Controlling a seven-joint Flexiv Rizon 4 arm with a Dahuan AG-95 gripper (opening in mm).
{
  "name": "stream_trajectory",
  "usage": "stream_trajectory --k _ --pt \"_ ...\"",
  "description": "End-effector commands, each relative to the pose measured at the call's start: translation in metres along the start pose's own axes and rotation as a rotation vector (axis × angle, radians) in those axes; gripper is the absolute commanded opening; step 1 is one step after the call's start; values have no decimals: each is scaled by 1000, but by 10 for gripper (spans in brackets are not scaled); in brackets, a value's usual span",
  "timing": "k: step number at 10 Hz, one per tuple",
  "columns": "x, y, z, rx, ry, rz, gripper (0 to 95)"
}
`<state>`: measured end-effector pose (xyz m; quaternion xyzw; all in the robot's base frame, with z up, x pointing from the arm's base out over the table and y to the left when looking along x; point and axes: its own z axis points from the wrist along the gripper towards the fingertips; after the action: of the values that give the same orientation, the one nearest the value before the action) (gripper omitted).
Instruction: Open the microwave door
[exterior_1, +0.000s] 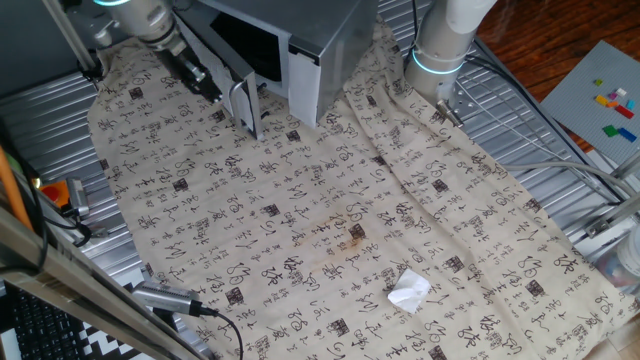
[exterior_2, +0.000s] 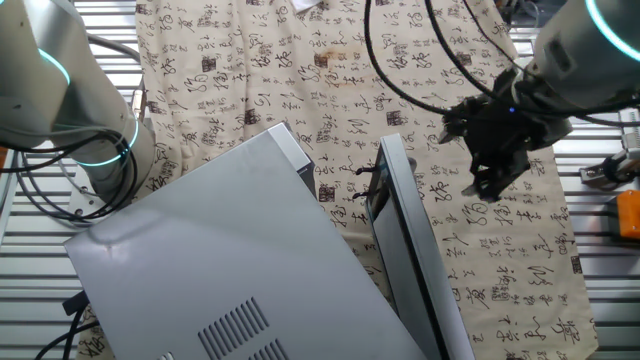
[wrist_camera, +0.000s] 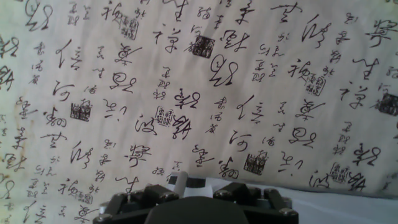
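We are looking at the cream tablecloth printed with black calligraphy (exterior_1: 330, 230), covering the middle of the table. At its far edge the boxy silver-grey metal microwave (exterior_1: 330, 45) is sitting, dark cavity showing. Its flat grey-white framed door (exterior_1: 247, 105) is standing swung only partly out from the box, so we are judging the opening step as only partly done. Our black two-finger gripper (exterior_2: 492, 185) is hovering just beside the door's outer face, touching nothing; its fingers are spread apart. Next, we are expecting to open the door wider, minding the door edge.
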<state>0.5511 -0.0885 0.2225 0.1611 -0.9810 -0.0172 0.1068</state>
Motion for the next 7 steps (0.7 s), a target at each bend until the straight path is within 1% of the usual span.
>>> stream_trajectory --k 1,3,4,5,6,7 --pt "0 4 -3 -12 -11 22 0" --pt "-6 16 -10 -18 -11 69 0" --pt "-11 26 -13 -21 -16 88 0" --pt "-15 36 -16 -26 -31 104 0" --pt "-18 46 -19 -30 -39 125 0" --pt "-23 63 -23 -32 -42 164 0"
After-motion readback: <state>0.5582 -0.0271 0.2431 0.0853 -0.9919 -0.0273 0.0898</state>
